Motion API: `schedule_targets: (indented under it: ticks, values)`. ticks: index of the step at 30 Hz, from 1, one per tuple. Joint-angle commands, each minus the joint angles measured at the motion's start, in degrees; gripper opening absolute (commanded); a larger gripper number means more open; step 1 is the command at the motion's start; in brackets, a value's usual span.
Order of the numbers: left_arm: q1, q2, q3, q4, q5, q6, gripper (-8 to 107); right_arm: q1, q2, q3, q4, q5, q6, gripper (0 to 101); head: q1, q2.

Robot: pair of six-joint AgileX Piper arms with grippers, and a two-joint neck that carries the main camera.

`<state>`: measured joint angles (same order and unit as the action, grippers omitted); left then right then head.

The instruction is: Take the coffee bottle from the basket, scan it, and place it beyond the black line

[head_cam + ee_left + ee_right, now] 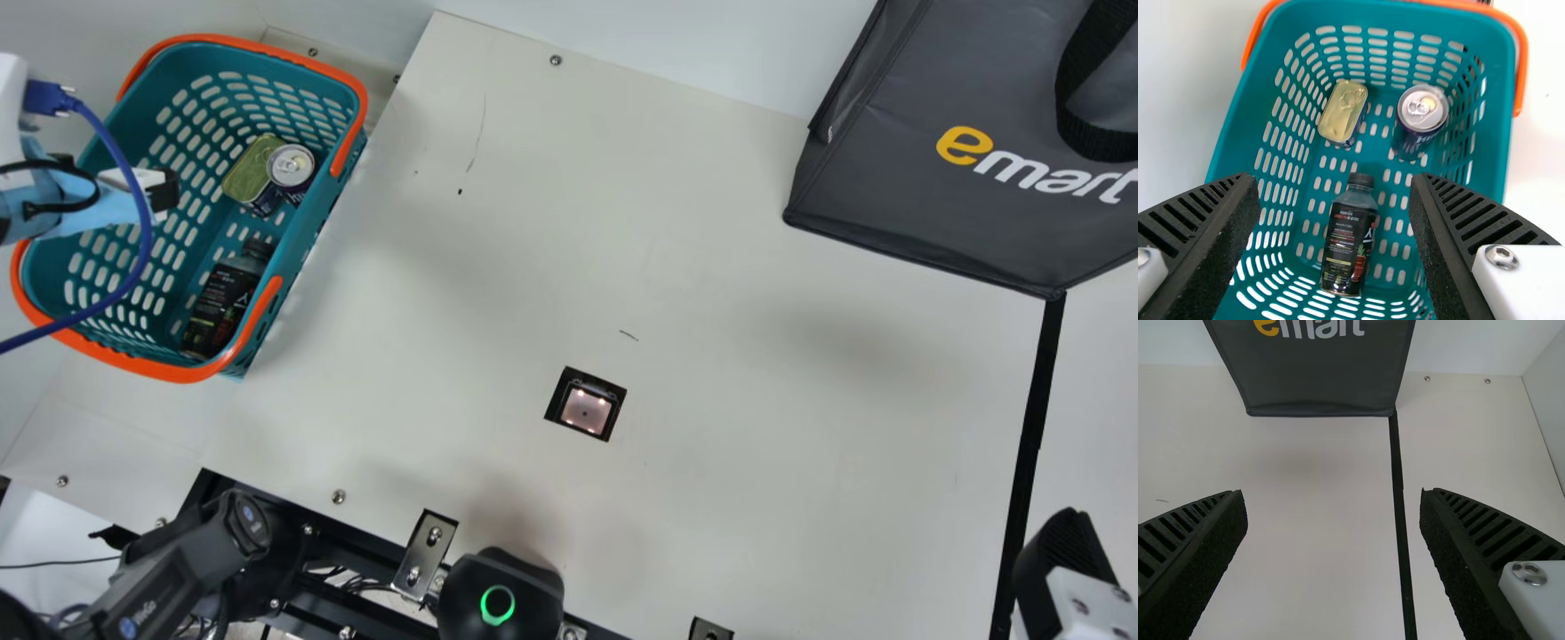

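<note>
Three items in basket: we record the coffee bottle (1348,247), a round can (1423,110) and an oblong tin (1343,113) inside the teal basket (1238,143).
Left gripper: we find it (162,190) over the basket, released, its ribbed fingers spread wide; in the main view we make out only part of it.
Right gripper: we note it (1062,560) near the black line (1031,418), cut off by the main view's corner, also released and holding nothing.
Basket sightline: we see it partly crossed by the left arm and a blue cable (145,222).
Bag: dark, smooth-faced, creased, cut off by the view's edge (889,169).
Bottle finish: dark, glossy, cylindrical, ribbed black cap; we cannot read its shaded lower side.
Basket finish: slotted plastic, orange handles.
Scanner (586,411): square, lit window set in the matte table (711,356).
</note>
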<state>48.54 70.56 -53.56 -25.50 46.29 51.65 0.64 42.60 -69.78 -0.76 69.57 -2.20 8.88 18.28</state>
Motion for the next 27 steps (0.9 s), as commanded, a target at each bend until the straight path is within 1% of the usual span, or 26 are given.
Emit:
schedule_targets:
  ticks: [1,15,27]
  values:
    - [0.15,1.57,0.21,0.05,-0.63,1.16,90,0.00,0.00,0.00,0.00,0.00,0.00,91,-0.96,0.14]
    - [-1.65,10.45,0.52,2.20,-4.84,1.37,90,0.00,0.00,0.00,0.00,0.00,0.00,91,-0.96,0.14]
    - [-4.18,15.27,2.73,2.22,-9.27,2.15,90,0.00,0.00,0.00,0.00,0.00,0.00,91,-0.96,0.14]
